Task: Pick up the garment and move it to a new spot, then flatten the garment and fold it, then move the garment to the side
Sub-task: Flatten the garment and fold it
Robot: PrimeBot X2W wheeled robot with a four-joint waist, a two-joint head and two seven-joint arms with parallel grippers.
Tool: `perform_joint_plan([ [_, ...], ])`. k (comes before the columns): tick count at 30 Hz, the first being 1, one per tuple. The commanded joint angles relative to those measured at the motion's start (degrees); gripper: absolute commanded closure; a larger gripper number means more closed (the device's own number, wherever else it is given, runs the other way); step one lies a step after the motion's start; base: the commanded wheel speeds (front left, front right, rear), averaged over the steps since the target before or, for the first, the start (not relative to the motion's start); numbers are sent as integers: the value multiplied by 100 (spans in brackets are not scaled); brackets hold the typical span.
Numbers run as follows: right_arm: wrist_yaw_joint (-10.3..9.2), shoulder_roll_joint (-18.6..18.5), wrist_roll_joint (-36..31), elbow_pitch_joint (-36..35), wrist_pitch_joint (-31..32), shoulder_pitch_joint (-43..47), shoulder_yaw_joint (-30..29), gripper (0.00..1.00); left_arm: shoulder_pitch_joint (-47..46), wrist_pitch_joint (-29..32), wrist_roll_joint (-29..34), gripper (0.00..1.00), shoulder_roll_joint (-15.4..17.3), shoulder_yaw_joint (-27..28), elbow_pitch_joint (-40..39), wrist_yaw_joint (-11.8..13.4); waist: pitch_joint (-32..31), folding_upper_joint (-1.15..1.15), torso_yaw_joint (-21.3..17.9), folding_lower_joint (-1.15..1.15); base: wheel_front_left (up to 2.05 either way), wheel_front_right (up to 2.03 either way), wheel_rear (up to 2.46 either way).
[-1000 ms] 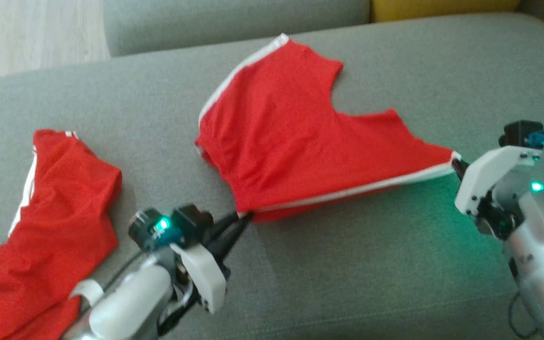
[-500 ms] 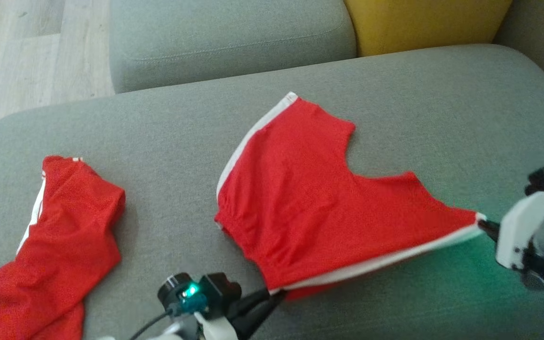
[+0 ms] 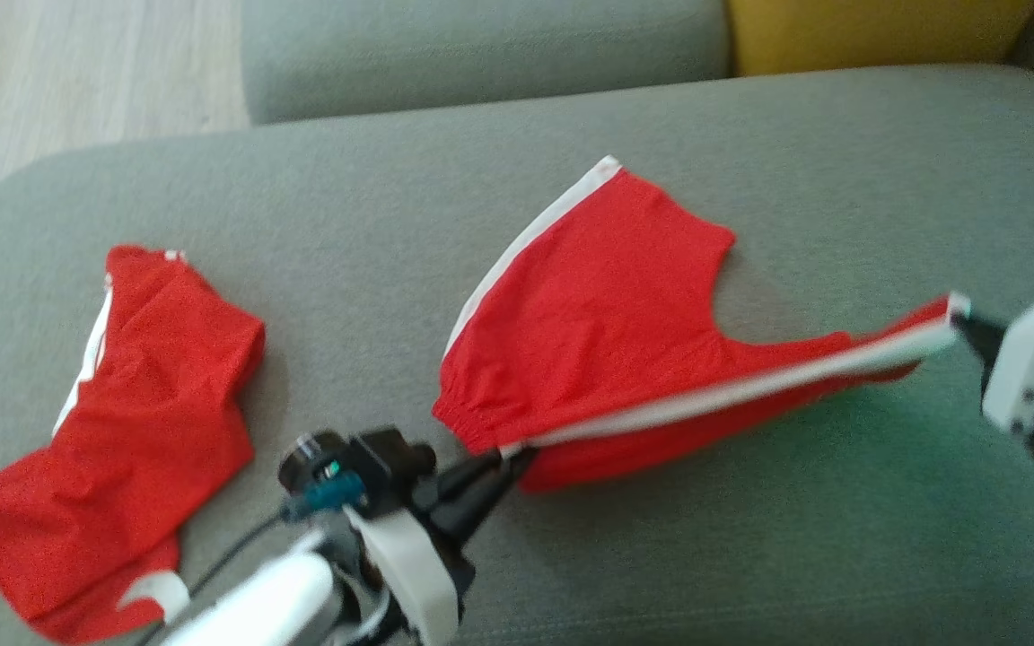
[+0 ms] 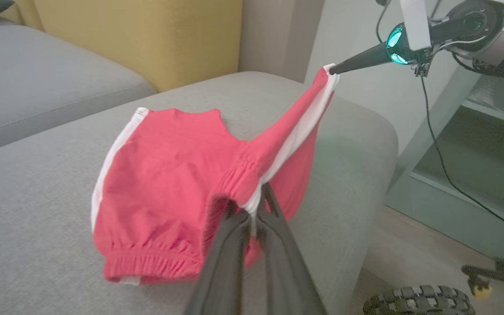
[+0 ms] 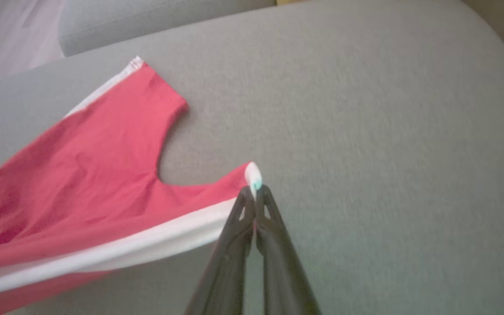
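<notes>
The garment [image 3: 607, 314] is a pair of red shorts with white side stripes, spread over the grey sofa cushion [image 3: 481, 206]. My left gripper [image 3: 510, 456] is shut on the waistband corner at the near white stripe, seen close up in the left wrist view [image 4: 254, 210]. My right gripper [image 3: 966, 318] is shut on the leg-hem end of the same stripe [image 5: 254, 186]. The striped edge between them is lifted off the cushion and pulled taut, folding over toward the far side, while the far leg [image 5: 116, 127] still lies flat.
A second red garment [image 3: 131, 431] lies crumpled on the left part of the cushion. A yellow cushion [image 3: 867, 31] and a grey seat [image 3: 481, 49] sit behind. Wooden floor [image 3: 77, 72] lies past the left edge. A shelf unit [image 4: 475, 144] stands beside the sofa.
The head camera has shifted. Both grippers have raised the near striped edge off the cushion; the right one lifted the leg corner up and toward the far side, so that leg now folds over.
</notes>
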Motion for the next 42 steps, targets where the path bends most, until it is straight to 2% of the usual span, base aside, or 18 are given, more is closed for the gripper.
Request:
perform_joint_plan([
  [1, -5, -87, -75, -262, 27, -414, -1, 100, -359, -19, -56, 100, 85, 319, -153, 60, 158, 0, 154, 0, 0, 0, 0],
  [9, -5, 28, -599, 122, -178, -1492, 215, 100, -924, -80, -186, 100, -191, 546, 207, 33, 670, 0, 595, 0, 0, 0, 0],
  [21, -5, -43, -1001, 1444, -985, -3114, 1020, 100, -1674, -244, -116, 100, -594, 531, 1023, -79, 1501, 0, 1181, 0, 0, 0, 0],
  [30, -5, -2, -1213, 2554, -1737, -3988, 1481, 100, -2042, -438, -98, 100, -904, 360, 1660, -186, 1876, 0, 1424, 0, 0, 0, 0],
  [31, -5, 10, -1228, 2654, -1854, -4066, 1520, 100, -2082, -462, -86, 96, -930, 342, 1725, -194, 1905, 0, 1433, 0, 0, 0, 0],
  [32, -5, 24, -1243, 2756, -2000, -4141, 1549, 58, -2119, -487, -76, 82, -953, 329, 1795, -199, 1926, 0, 1437, 0, 0, 0, 0],
  [33, -5, 45, -1253, 2872, -2138, -4209, 1552, 0, -2148, -510, -72, 62, -975, 323, 1866, -203, 1939, 0, 1436, 0, 0, 0, 0],
  [34, -5, 71, -1272, 2985, -2274, -4271, 1559, 0, -2170, -533, -72, 15, -992, 324, 1936, -205, 1947, 0, 1429, 0, 0, 0, 0],
  [35, -5, 98, -1296, 3107, -2398, -4327, 1562, 0, -2186, -555, -71, 0, -1005, 331, 2005, -202, 1946, 0, 1415, 0, 0, 0, 0],
  [42, -5, 189, -1381, 3744, -3097, -4427, 1612, 0, -2196, -668, -42, 0, -1010, 346, 2324, -169, 1759, 0, 1234, 0, 0, 0, 0],
])
